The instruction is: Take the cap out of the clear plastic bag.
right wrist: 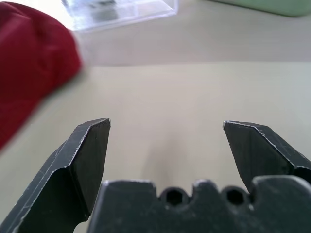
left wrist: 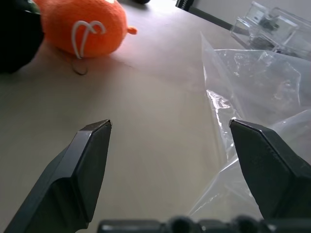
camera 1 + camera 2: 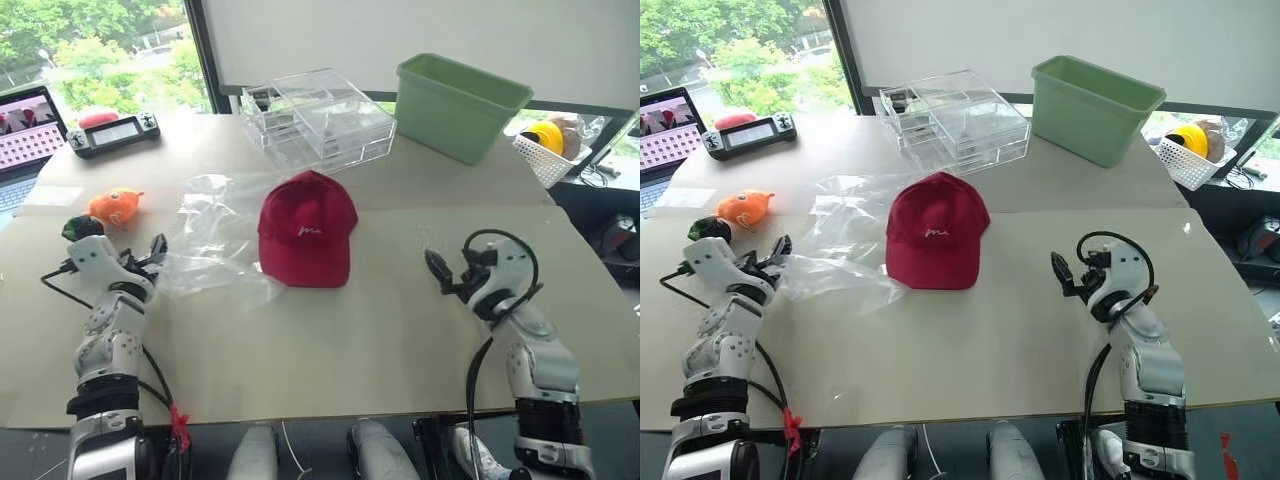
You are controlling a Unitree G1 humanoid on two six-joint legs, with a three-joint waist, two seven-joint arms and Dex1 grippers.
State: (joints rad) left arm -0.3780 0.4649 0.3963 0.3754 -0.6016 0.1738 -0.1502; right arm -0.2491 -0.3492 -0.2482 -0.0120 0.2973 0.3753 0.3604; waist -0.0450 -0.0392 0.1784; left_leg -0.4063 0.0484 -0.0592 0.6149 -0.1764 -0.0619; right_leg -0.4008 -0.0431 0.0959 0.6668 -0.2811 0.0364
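The dark red fabric baseball cap (image 3: 306,230) is seen lying on the table outside the crinkled clear plastic film bag (image 3: 215,240) (touching its edge), both grippers (image 3: 155,250) (image 3: 440,270) spread empty, so withdrawal is best kept clear.

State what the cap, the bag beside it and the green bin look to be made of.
The cap: matte dark red woven fabric, probably cotton, with seamed panels and a small white stitched mark.
The clear plastic bag: thin glossy transparent film, wrinkled, with bright glints along its creases.
The green bin: rigid moulded plastic, by its look, smooth with a satin sheen and a rolled rim.
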